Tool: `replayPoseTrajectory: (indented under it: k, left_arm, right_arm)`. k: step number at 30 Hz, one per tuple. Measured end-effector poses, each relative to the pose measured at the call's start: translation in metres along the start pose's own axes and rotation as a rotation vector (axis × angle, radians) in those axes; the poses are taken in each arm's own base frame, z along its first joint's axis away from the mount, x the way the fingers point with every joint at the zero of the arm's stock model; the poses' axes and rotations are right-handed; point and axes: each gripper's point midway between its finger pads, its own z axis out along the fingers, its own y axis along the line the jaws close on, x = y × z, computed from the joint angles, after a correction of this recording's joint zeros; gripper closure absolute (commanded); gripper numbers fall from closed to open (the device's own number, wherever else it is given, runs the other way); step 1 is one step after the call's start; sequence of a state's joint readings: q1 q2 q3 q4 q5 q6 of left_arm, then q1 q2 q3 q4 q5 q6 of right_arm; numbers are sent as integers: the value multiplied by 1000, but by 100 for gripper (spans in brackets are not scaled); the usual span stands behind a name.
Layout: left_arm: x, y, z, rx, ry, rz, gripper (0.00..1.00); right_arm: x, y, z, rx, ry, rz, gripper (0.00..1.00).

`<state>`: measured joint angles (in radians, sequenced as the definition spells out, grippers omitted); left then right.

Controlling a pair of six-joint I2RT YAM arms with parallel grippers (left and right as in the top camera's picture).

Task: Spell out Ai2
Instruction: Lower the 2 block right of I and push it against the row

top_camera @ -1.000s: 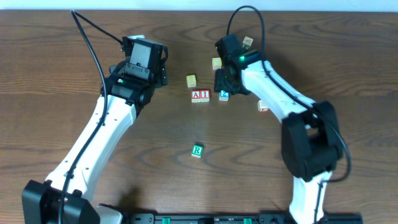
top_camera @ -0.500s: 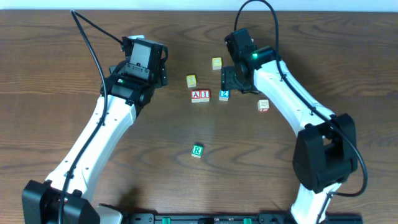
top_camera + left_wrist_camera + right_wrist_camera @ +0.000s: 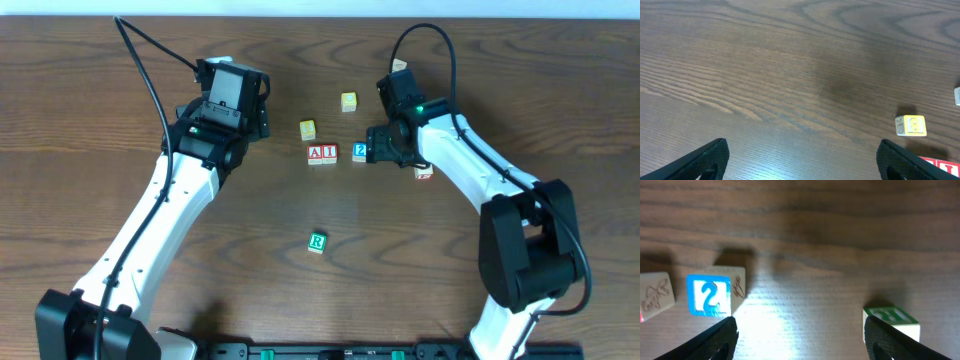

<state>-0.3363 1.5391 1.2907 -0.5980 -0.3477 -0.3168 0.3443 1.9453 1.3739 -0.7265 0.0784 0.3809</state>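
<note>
Two red blocks, A (image 3: 315,153) and I (image 3: 328,153), stand side by side on the table. A blue 2 block (image 3: 360,151) sits just right of them with a small gap. It also shows in the right wrist view (image 3: 710,295), next to the edge of the I block (image 3: 655,292). My right gripper (image 3: 381,150) (image 3: 800,340) is open and empty, just right of the 2 block. My left gripper (image 3: 235,100) (image 3: 800,165) is open and empty over bare wood, to the left of the blocks.
A green R block (image 3: 317,242) (image 3: 890,317) lies nearer the front. Yellow blocks sit behind the row (image 3: 308,129) (image 3: 910,125) and further back (image 3: 348,101). A reddish block (image 3: 424,172) lies under the right arm. Another block (image 3: 399,65) is at the back.
My right gripper has moved off the 2 block to its right and a little forward. The 2 block stays beside the I. The left arm has not moved.
</note>
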Motion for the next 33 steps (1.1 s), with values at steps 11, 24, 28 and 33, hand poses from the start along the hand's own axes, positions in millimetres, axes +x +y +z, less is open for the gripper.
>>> replayPoseTrajectory:
  k: [11, 24, 28, 33]
  left_arm:
    - [0, 0, 0, 0, 0, 0, 5]
    - [0, 0, 0, 0, 0, 0, 5]
    - [0, 0, 0, 0, 0, 0, 5]
    - [0, 0, 0, 0, 0, 0, 5]
  right_arm:
    - [-2, 2, 8, -19, -36, -6, 50]
    - [-4, 7, 28, -29, -36, -4, 68]
    - [-5, 9, 28, -43, -37, -3, 68]
    - [-9, 14, 28, -65, -53, -2, 68]
